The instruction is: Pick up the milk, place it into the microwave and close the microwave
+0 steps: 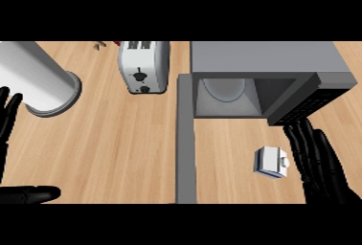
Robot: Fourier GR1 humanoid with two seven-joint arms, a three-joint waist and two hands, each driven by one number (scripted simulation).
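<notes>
Right hand (326,179): black all over, with a dull sheen along its upper surfaces; a broad back that narrows into long, slim fingers.
Right hand's fingers (304,143): made of short rounded segments, with faint lighter lines at the seams between them; the tips are blunt.
Left hand (8,119): the same black; only thin finger strips show at the view's left edge.
Left hand's lower part (28,194): a thick, rounded black bar with a smooth, blunt end.

R hand (320,165) comes in from the lower right, fingers straight & close together, pointing up the view, nothing held. L hand (8,119) rests open at the left edge, fingers up, w/ thumb stuck out sideways near the bottom.
</notes>
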